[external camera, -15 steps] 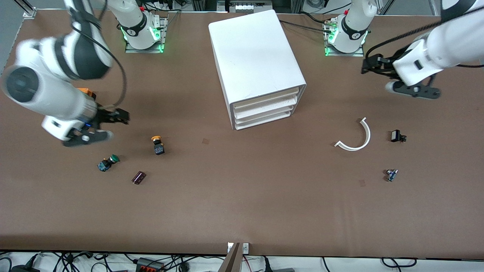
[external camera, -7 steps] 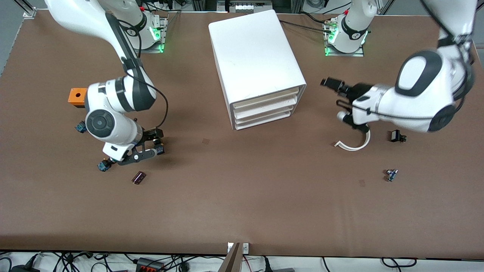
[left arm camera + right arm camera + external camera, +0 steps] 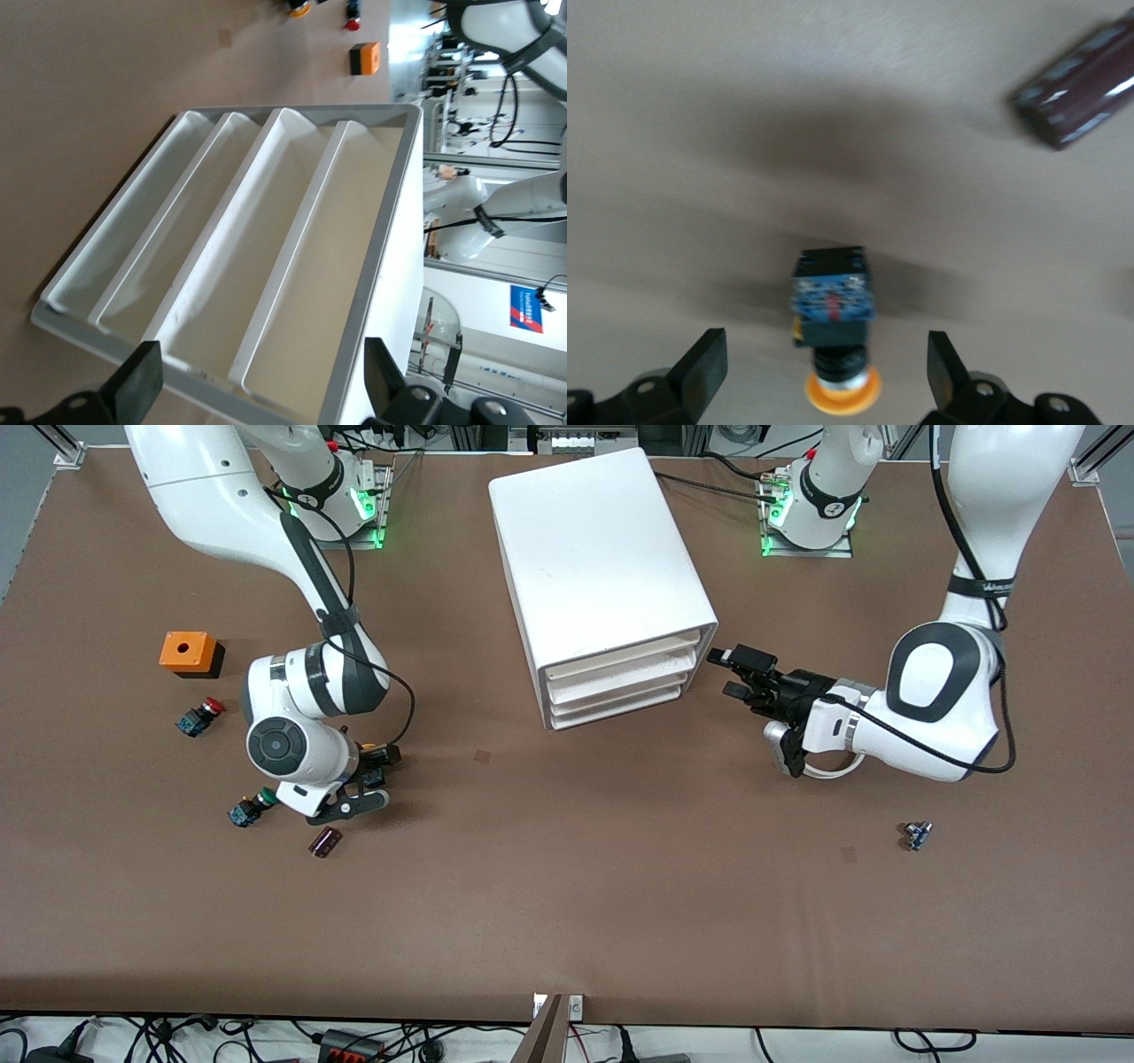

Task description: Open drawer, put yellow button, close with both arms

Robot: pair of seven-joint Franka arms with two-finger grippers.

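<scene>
The white cabinet (image 3: 602,558) stands at mid-table, its stacked trays all pushed in. The drawer (image 3: 627,658) is the uppermost tray; it also shows in the left wrist view (image 3: 350,274). My left gripper (image 3: 742,674) is open and empty, level with the tray fronts, just off the cabinet's front corner toward the left arm's end; its fingers frame the trays in the left wrist view (image 3: 259,394). The yellow button (image 3: 833,323) lies on its side on the table. My right gripper (image 3: 827,376) is open, low, a finger on each side of the button's cap. In the front view that gripper (image 3: 377,779) hides most of the button.
An orange block (image 3: 188,653), a red-capped button (image 3: 199,716), a green-capped button (image 3: 251,808) and a dark red cylinder (image 3: 325,841) lie around the right gripper. A white curved strip (image 3: 828,771) lies under the left forearm. A small blue part (image 3: 915,834) lies nearer the front camera.
The right gripper has swung in and come down around the yellow button. The left gripper has swept from the table's end to the cabinet's tray fronts.
</scene>
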